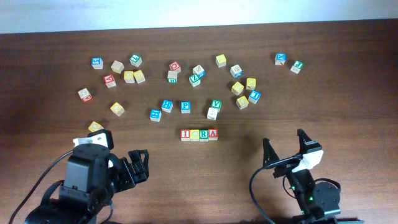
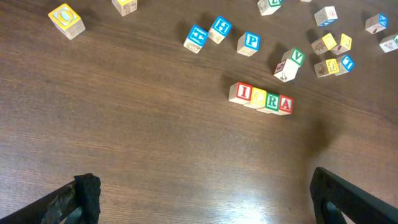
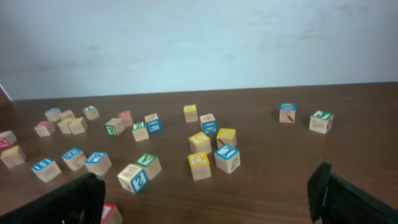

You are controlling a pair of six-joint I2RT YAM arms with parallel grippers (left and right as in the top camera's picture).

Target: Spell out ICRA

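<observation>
Near the middle of the table [image 1: 348, 124], a row of blocks [image 1: 199, 134] sits with its four blocks touching side by side. They read I, C, R, A. The other blocks [image 1: 185, 106] lie scattered behind the row, apart from it. The left gripper [image 1: 139, 157] hangs in front of the row, off to the left, with its jaws spread and nothing in them. The right gripper [image 1: 284, 144] hangs in front, off to the right, also spread and holding nothing. I think the word is done. The next move only needs both arms to avoid bumping the row.
</observation>
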